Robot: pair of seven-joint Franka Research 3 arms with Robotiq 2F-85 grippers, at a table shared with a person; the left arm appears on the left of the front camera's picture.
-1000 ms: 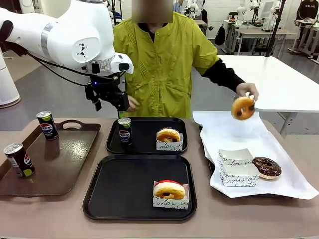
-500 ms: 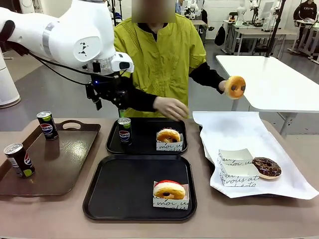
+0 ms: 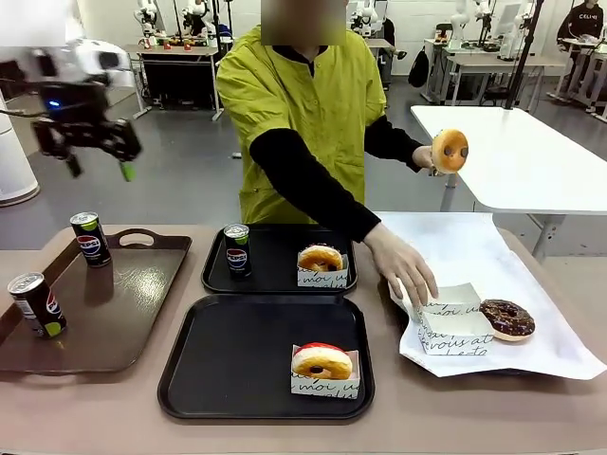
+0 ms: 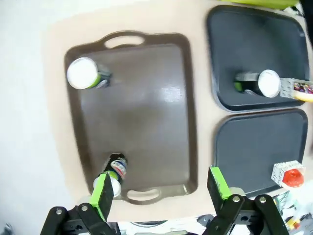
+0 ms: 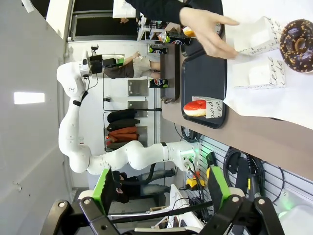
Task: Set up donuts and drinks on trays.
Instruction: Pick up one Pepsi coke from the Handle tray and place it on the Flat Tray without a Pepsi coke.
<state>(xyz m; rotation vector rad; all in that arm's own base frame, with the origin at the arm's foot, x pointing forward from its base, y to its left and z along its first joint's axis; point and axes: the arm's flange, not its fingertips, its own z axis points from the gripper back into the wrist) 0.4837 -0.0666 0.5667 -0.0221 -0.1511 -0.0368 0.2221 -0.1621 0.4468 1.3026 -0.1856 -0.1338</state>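
Worktop (image 3: pixel 95 408) carries brown tray (image 3: pixel 123 322) at left and two black trays at centre: larger tray (image 3: pixel 237 360) near, smaller tray (image 3: pixel 280 251) far. Left pincer (image 3: pixel 99 161) (image 4: pixel 160 188) hangs high over brown tray, fingers spread, empty. Right pincer (image 5: pixel 160 183) spread wide, empty.

First can (image 3: pixel 90 238) and second can (image 3: pixel 36 304) stand upright on brown tray. Third can (image 3: pixel 236 248) stands on smaller tray, beside boxed donut (image 3: pixel 321 258). Red-glazed boxed donut (image 3: pixel 321 361) sits on larger tray. Chocolate donut (image 3: pixel 507 318) lies on white paper (image 3: pixel 446 246). Person's hand (image 3: pixel 424 156) holds orange donut (image 3: pixel 450 151) aloft.
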